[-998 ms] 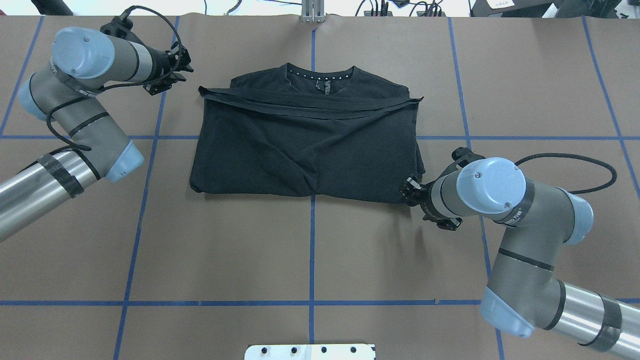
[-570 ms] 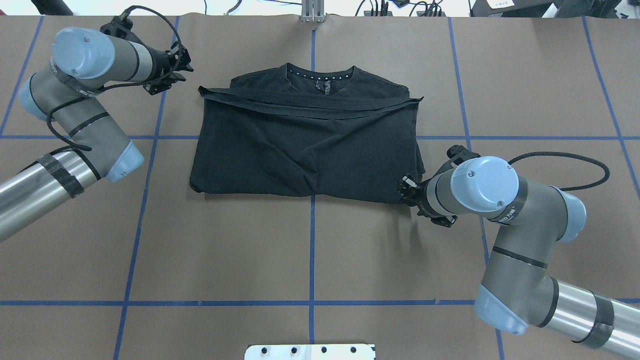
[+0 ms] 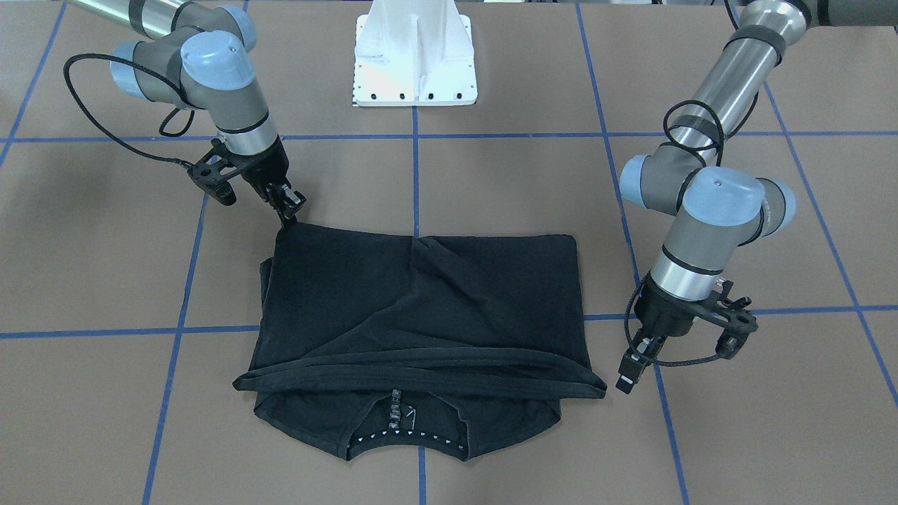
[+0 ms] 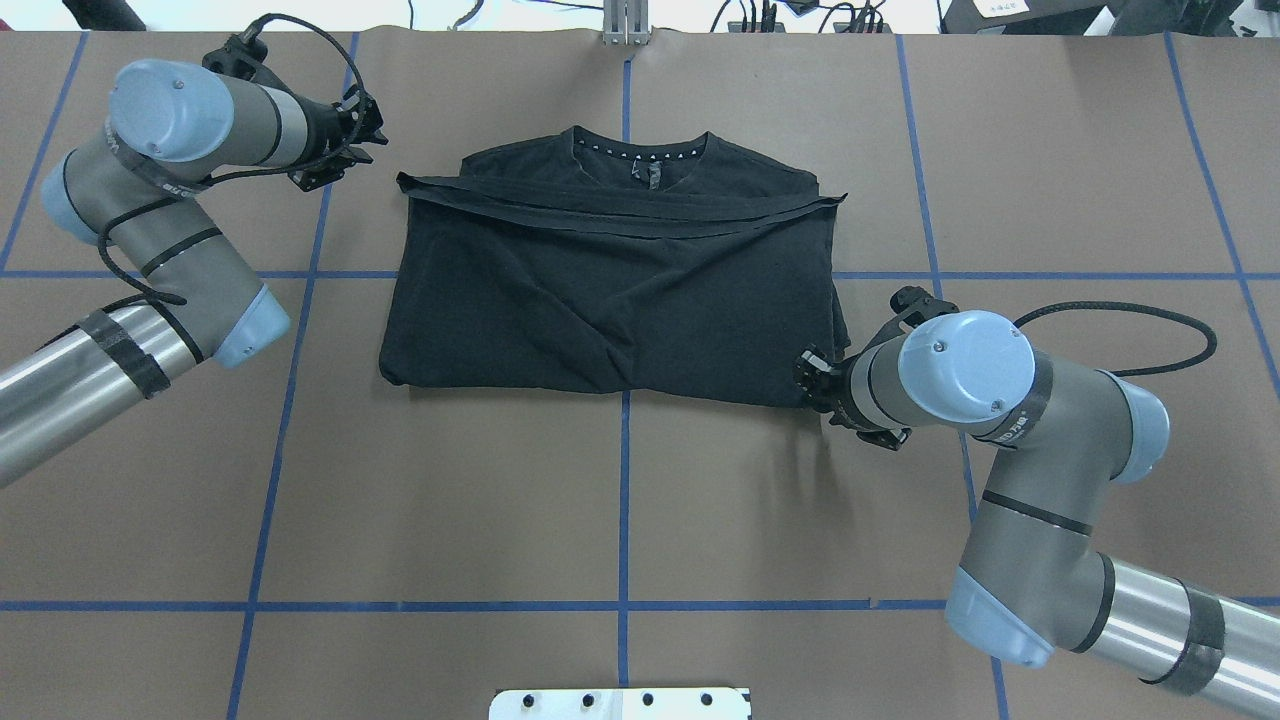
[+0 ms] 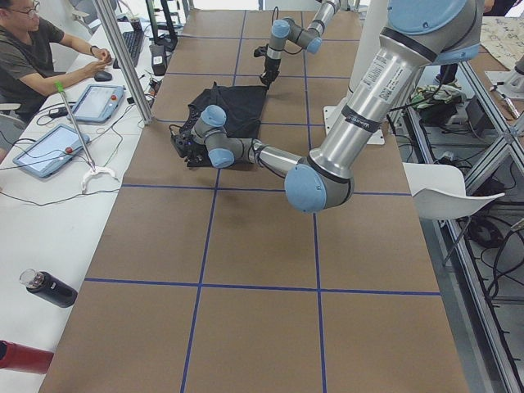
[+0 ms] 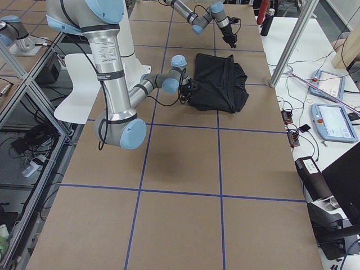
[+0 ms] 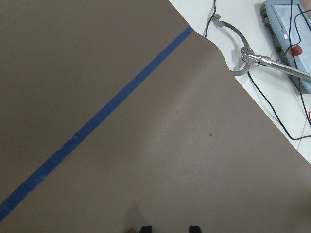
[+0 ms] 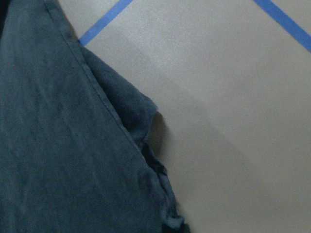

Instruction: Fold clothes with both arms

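The black T-shirt lies folded in half at the table's middle, collar on the far side; its graphic is hidden. My right gripper sits low at the shirt's near right corner. In the right wrist view that corner fills the left half, and a dark tip pinches the hem at the bottom edge, so the gripper looks shut on it. My left gripper hovers a little left of the far left corner, clear of the cloth. It is open, its fingertips apart over bare paper.
Brown paper with a blue tape grid covers the table. The white pedestal base stands on the robot's side. A side table beyond the far edge holds tablets, cables and a grabber tool; a person sits there.
My right gripper has nearly closed at the shirt's near right corner. My left arm has barely moved.
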### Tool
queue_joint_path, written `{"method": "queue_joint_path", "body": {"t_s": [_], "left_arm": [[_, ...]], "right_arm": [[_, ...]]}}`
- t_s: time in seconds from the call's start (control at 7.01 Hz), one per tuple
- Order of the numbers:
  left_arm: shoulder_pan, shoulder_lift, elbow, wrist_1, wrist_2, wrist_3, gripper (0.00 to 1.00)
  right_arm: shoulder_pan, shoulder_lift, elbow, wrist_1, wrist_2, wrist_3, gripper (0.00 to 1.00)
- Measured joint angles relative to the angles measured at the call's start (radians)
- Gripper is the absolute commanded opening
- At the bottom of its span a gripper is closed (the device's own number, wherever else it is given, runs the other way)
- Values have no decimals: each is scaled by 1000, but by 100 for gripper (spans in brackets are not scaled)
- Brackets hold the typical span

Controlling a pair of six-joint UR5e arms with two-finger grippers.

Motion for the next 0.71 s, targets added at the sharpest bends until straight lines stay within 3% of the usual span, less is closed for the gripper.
{"method": "queue_joint_path", "body": {"t_s": [0.43,0.71], "left_arm": [[2,0,0,0,0,-1,37],[1,0,-4,0,0,-3,37]], "right_arm": [[6,-18,39,-5,5,1,0],[-43,-112,162,-12,11,3,0]]}}
